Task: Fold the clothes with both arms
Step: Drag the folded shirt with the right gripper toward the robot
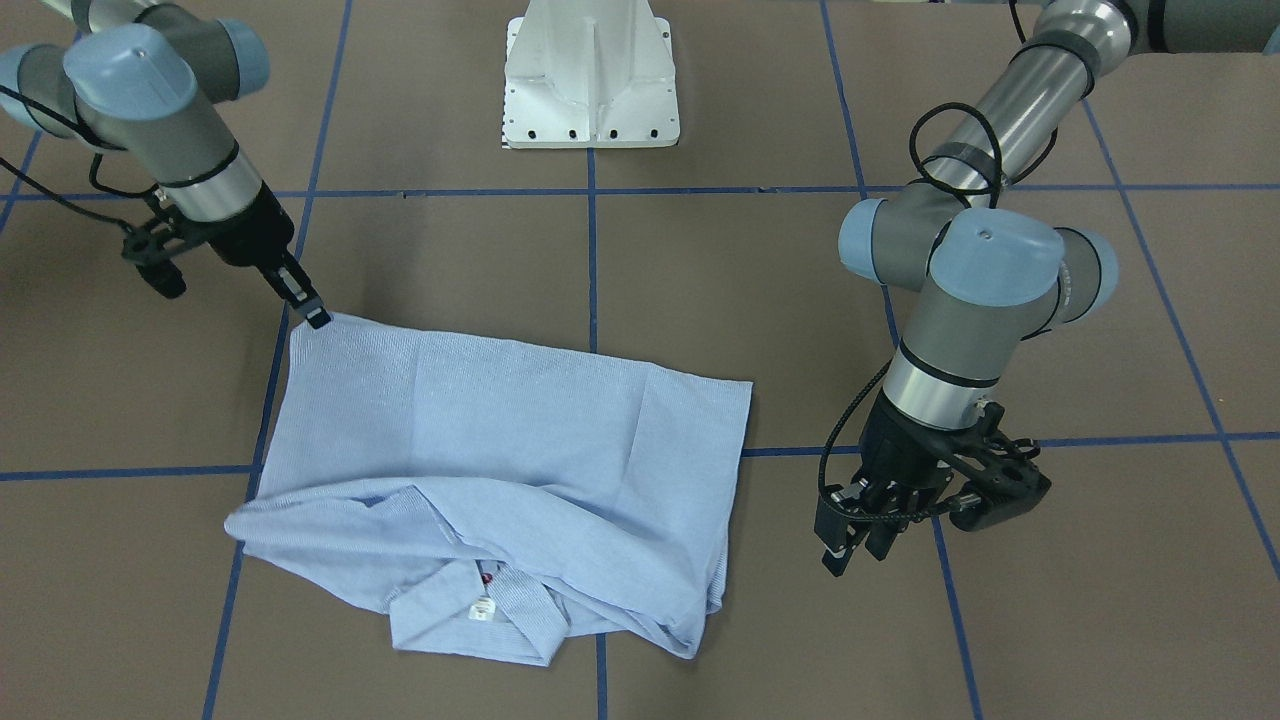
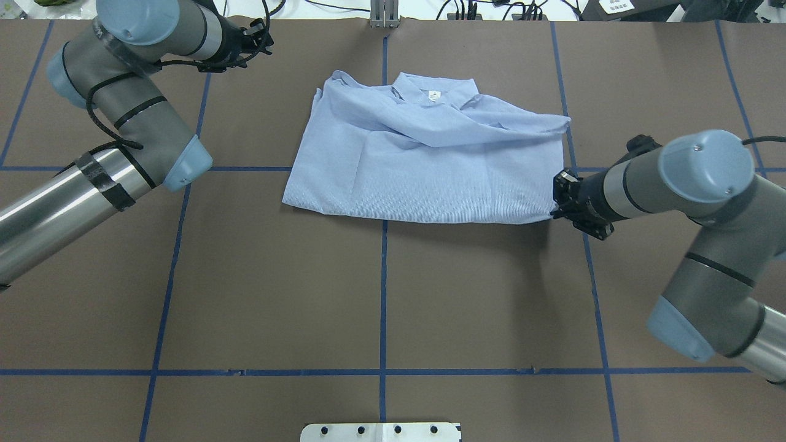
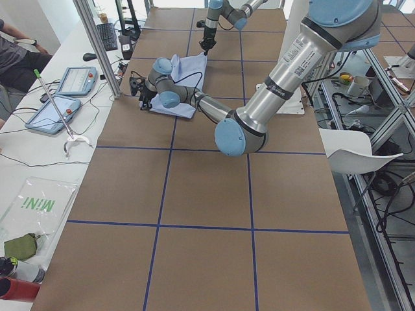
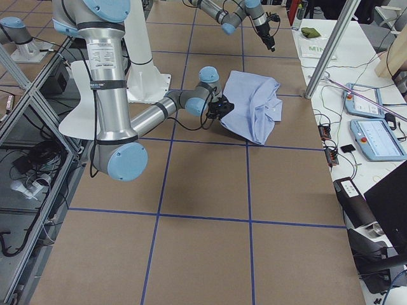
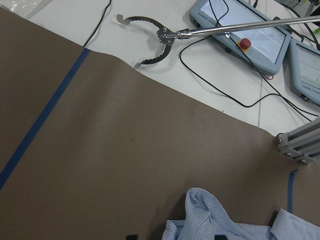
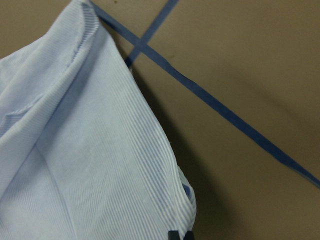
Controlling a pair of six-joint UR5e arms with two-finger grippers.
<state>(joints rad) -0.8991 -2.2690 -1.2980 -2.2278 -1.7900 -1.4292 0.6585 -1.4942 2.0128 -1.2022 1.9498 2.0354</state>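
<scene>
The light blue striped shirt lies partly folded on the brown table, collar and white neck label toward the far edge. My right gripper is shut on the shirt's near right corner; the right wrist view shows that corner of the shirt lifted slightly, with a shadow under it. My left gripper hangs open and holds nothing, clear of the shirt off its far left side. In the left wrist view the shirt's edge shows at the bottom.
The white pedestal base stands at the robot's side of the table. Past the far edge lie control tablets, cables and a metal grabber tool. An aluminium post stands at that edge. A person sits beyond it.
</scene>
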